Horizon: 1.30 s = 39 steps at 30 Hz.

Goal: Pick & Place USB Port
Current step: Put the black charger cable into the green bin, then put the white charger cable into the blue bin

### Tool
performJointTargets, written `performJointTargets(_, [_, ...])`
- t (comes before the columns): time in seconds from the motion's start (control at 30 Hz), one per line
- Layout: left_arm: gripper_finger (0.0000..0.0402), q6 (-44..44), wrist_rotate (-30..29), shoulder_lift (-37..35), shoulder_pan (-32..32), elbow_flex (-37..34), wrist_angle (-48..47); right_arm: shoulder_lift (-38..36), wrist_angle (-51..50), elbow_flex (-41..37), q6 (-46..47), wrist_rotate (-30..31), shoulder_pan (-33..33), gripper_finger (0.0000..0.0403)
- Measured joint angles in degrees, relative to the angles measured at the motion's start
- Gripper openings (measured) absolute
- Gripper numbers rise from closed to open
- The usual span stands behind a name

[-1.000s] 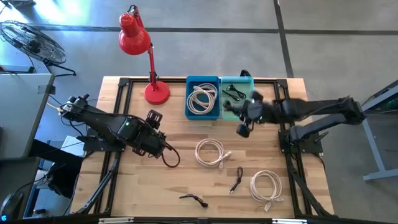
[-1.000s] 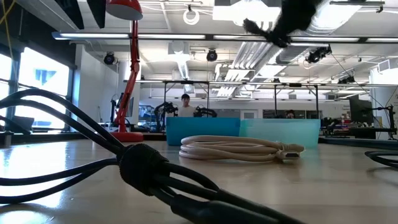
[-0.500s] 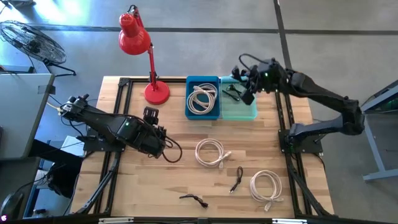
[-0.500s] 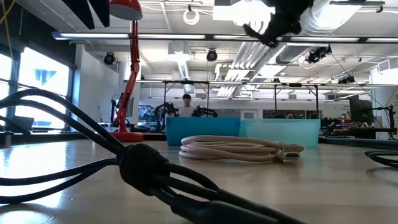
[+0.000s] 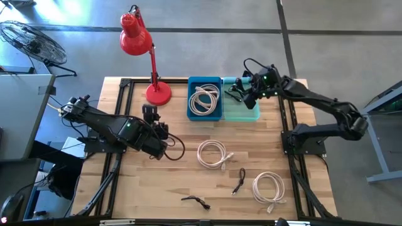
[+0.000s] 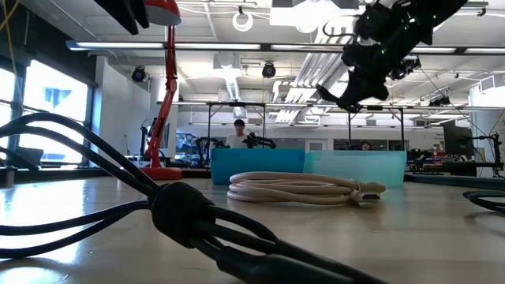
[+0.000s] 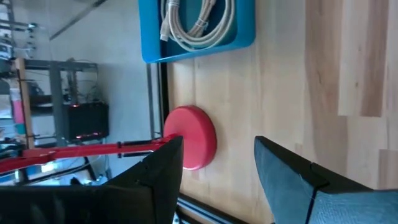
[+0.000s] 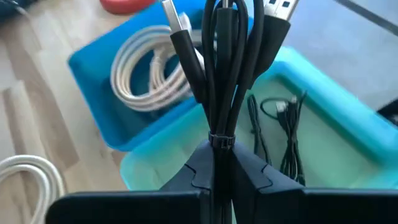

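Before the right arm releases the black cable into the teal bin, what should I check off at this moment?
1. Right pincer grips the black USB cable: ok.
2. Pincer is above the teal bin, not the blue bin: ok in the high view.
3. Teal bin has room; two black cables already lie inside: ok.
4. Dangling plugs clear the bin's rim: cannot tell.
5. Left pincer is open over bare wood near the red lamp base, away from the drop: ok.

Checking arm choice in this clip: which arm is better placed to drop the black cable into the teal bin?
Right: its hand grips the black cable above the teal bin; the left hand is near the lamp.
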Motion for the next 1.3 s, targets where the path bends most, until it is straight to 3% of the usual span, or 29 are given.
performJointTargets(0.4, [0.0191,4.2,-1.6,0.0,0.0,0.0,0.4,0.0,9.7,-12.5,2.8,1.9,-0.2,0.0035])
performJointTargets(0.67, [0.0191,4.2,0.3,0.0,0.0,0.0,3.4,0.0,10.7,-13.2,-0.8,1.5,-0.4,0.0042])
performJointTargets(1.07, [0.0191,4.2,0.6,0.0,0.0,0.0,5.0,0.0,12.0,-13.2,-4.5,2.6,-0.4,0.0135])
performJointTargets(1.3, [0.0191,7.7,-0.1,0.1,0.0,0.0,7.3,-0.1,16.4,-12.0,-4.6,1.0,-0.4,0.0152])
